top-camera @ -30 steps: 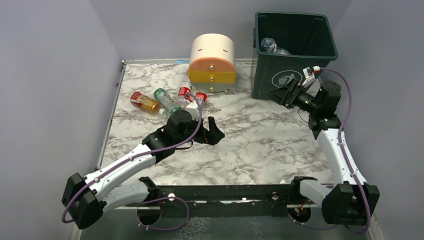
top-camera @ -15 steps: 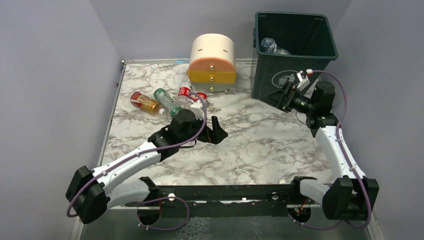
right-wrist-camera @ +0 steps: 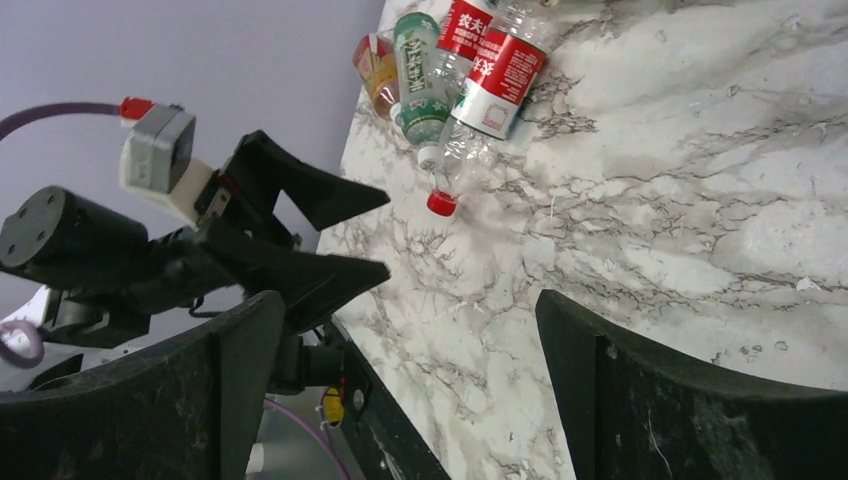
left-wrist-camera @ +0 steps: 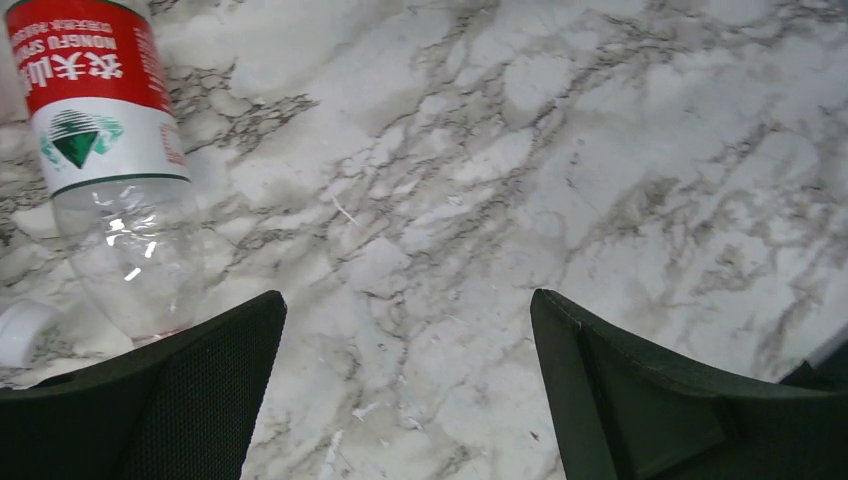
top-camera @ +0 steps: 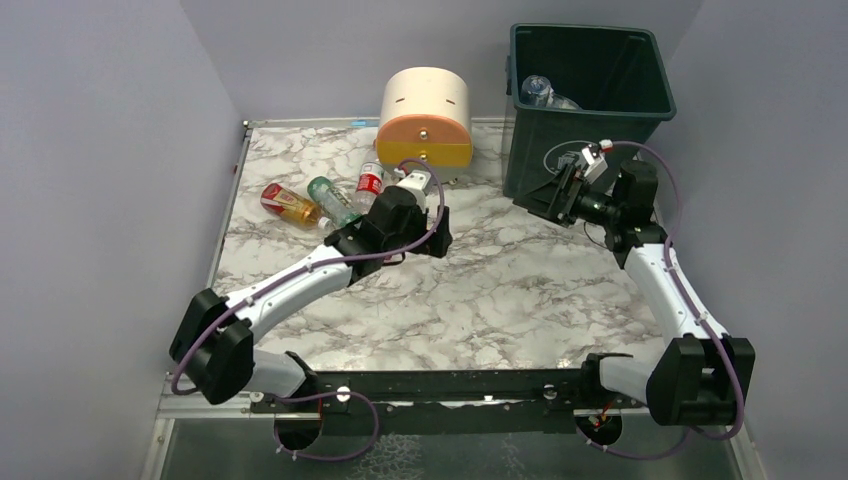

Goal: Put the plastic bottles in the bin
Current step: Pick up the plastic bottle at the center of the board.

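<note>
Green bin (top-camera: 590, 110): overhead, back right; one bottle (top-camera: 540, 92) inside, other plastic bottles (top-camera: 335, 200) heaped back left.
Left gripper (left-wrist-camera: 405, 300): wrist view, jaws apart, red-label bottle (left-wrist-camera: 100, 130) outside them; closing now would not touch it.
Right gripper (right-wrist-camera: 410, 310): wrist view, jaws apart, empty.

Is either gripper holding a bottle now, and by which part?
Nothing is held. The left gripper stands open over bare table beside a red-labelled bottle; the right gripper is open and empty.

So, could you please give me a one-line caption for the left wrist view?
Open left claw hovers over marble table, a red-labelled bottle beside one finger.
</note>
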`<state>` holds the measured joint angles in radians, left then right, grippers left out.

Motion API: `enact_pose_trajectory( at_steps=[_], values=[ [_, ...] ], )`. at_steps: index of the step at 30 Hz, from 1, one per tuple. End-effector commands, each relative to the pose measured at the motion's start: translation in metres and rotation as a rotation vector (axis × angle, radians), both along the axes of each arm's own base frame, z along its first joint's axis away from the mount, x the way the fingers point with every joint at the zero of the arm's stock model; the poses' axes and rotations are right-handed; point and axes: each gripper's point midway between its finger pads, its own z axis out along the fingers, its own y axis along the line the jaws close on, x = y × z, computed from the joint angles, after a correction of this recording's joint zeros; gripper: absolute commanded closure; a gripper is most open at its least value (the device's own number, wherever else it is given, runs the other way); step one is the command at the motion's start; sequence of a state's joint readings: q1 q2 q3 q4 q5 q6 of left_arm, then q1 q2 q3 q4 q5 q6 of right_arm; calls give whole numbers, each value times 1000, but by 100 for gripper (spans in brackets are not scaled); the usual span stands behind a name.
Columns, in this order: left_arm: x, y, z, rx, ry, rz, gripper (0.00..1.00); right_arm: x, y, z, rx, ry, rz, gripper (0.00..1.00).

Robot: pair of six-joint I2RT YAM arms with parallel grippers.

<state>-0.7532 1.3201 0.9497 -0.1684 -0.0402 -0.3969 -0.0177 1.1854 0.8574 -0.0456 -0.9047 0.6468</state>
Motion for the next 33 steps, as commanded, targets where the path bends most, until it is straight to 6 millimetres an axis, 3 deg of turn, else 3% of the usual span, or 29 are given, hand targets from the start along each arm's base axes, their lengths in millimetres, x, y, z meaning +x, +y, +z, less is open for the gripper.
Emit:
enact_pose_trajectory(
  at_steps=[1,4,10,25,33],
  values=[
    [35,23,-21,132,-26,68,1,-1,8,16,21,-58,42,0],
    [54,32,-36,152,2,105,1,-3,9,19,31,-60,45,0],
    [86,56,-40,184,-27,183,1,-6,11,15,27,-53,50,0],
    [120,80,-60,294,-88,279,1,-7,15,9,11,-42,57,0],
    [134,76,-72,285,-117,291,1,-8,19,6,13,-33,66,0]
  ],
)
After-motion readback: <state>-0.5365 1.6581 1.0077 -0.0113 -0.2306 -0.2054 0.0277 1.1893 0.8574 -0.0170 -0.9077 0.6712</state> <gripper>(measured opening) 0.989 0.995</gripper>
